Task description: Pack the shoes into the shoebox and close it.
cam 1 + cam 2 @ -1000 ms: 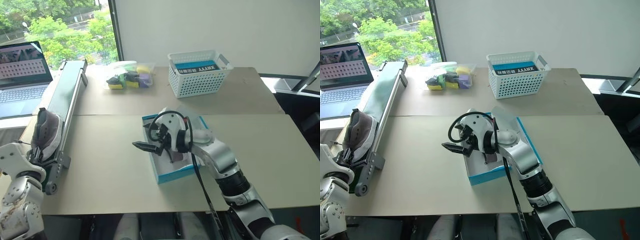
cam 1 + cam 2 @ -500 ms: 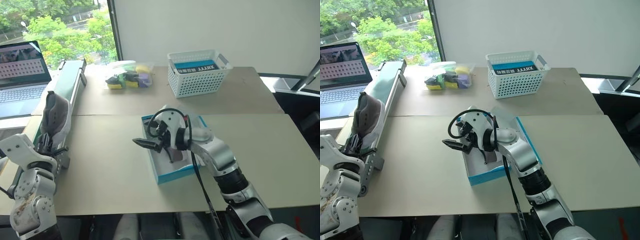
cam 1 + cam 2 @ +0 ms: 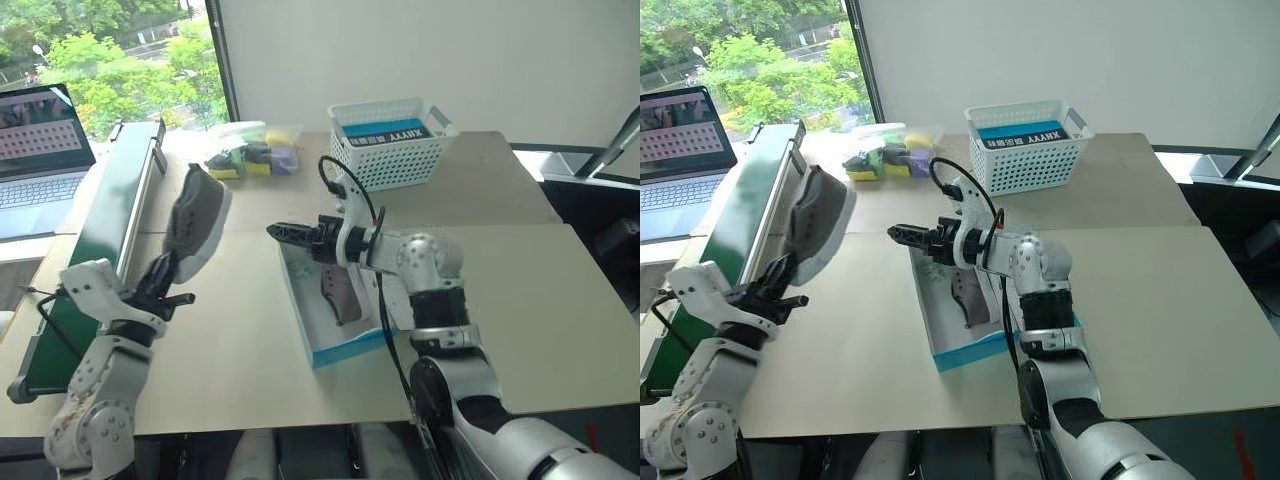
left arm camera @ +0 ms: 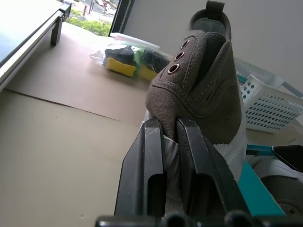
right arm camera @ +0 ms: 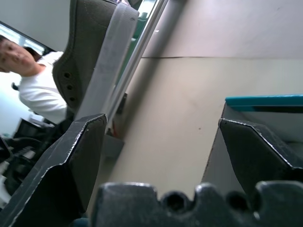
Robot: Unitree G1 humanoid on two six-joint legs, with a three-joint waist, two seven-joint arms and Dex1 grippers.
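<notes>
A grey shoe [image 3: 196, 222] hangs upright in the air left of the shoebox, sole facing the box. My left gripper [image 3: 166, 283] is shut on its toe end below the eyelets, as the left wrist view shows with the shoe [image 4: 208, 90] pinched between the fingers [image 4: 150, 156]. The bright-blue shoebox [image 3: 345, 351] lies open on the table with a second grey shoe [image 3: 338, 295] inside. My right gripper [image 3: 286, 232] hovers level over the box's far left corner, pointing toward the held shoe, open and empty. In the right wrist view its fingertips [image 5: 90, 127] frame bare table, with the shoe [image 5: 90, 56] beyond the left finger.
A green conveyor [image 3: 100, 200] runs along the table's left side, with a laptop [image 3: 40, 140] beyond it. A clear bag of small items [image 3: 250, 155] and a white lattice basket [image 3: 390, 145] stand at the back. A person in a white shirt [image 5: 35, 92] appears behind the conveyor.
My left gripper has lifted the shoe off the conveyor and carried it right toward the box. My right gripper has rolled and moved farther along the box's left side.
</notes>
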